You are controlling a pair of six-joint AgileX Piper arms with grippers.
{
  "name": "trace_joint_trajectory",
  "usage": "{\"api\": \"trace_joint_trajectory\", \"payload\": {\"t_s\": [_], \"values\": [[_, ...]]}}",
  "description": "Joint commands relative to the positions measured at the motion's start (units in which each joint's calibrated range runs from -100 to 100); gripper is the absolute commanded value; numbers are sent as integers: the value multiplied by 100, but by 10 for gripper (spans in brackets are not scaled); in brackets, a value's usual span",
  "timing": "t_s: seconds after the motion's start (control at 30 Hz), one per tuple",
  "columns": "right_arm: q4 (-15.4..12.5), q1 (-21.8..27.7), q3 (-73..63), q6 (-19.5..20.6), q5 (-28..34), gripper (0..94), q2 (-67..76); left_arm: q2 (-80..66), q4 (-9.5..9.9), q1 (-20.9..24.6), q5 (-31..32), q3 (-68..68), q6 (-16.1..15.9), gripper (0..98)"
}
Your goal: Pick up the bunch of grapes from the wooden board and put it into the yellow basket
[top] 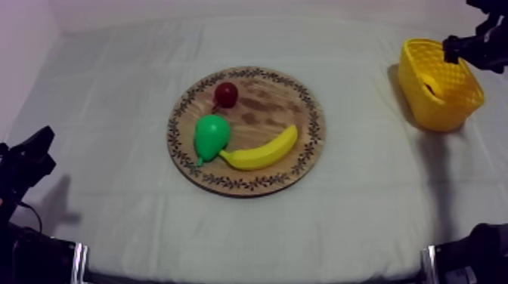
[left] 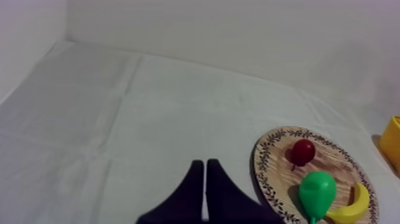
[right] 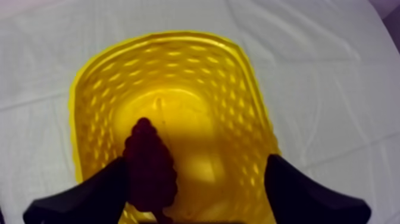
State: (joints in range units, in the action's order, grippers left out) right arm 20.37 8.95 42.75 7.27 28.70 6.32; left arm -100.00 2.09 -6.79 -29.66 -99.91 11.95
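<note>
The dark purple bunch of grapes (right: 149, 164) is inside the yellow basket (right: 178, 65), lying below my right gripper (right: 196, 167). That gripper is open, its two fingers wide apart over the basket's inside. In the top view the basket (top: 442, 87) stands at the far right with the right gripper (top: 453, 47) above its rim. The wooden board (top: 302, 106) lies mid-table. My left gripper (left: 205, 164) is shut on nothing, its fingers a narrow wedge, low at the left side (top: 41, 140), well away from the board (left: 336, 158).
On the board lie a green pear (top: 212, 136), a banana (top: 261, 153) and a small red fruit (top: 226, 94). The left wrist view shows the same pear (left: 317, 192), banana (left: 354, 205) and red fruit (left: 303, 151). Bare cloth lies between board and basket.
</note>
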Motion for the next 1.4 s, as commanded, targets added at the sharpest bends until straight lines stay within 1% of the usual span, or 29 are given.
{"api": "trace_joint_trajectory", "payload": {"t_s": [0.0, 0.27, 0.57, 0.7, 0.77, 0.83, 1.03, 1.17, 1.23, 1.37], "values": [[95, 0, 374, 102, -107, 610, 447, 0, -1, 2, 0, 2, -1, 1], [471, 1, 1504, 401, -527, 557, 1702, 0, -1, 2, 0, 2, -1, 1], [583, -27, 2899, 421, -888, 542, 3350, 0, -1, 2, 0, 2, -1, 1], [550, -29, 3635, 380, -1135, 541, 4147, 0, -1, 2, 0, 2, -1, 1], [444, -27, 4002, 282, -1250, 538, 4598, 0, -1, 2, 0, 2, -1, 1], [239, -41, 4340, 106, -1321, 532, 5077, 0, -1, 2, 0, 2, -1, 1], [-674, -170, 5193, -664, -1265, 487, 6628, 0, -1, 2, 0, 2, -1, 1], [-1291, -251, 5570, -1202, -954, 422, 7576, 0, -1, 2, 0, 2, -1, 1], [-1416, -313, 5638, -1283, -716, 374, 7913, 0, -1, 2, 0, 2, -3, 1], [-1490, -415, 5687, -1269, -301, 244, 8467, 0, -1, 2, 0, 2, -4, 1]]}}
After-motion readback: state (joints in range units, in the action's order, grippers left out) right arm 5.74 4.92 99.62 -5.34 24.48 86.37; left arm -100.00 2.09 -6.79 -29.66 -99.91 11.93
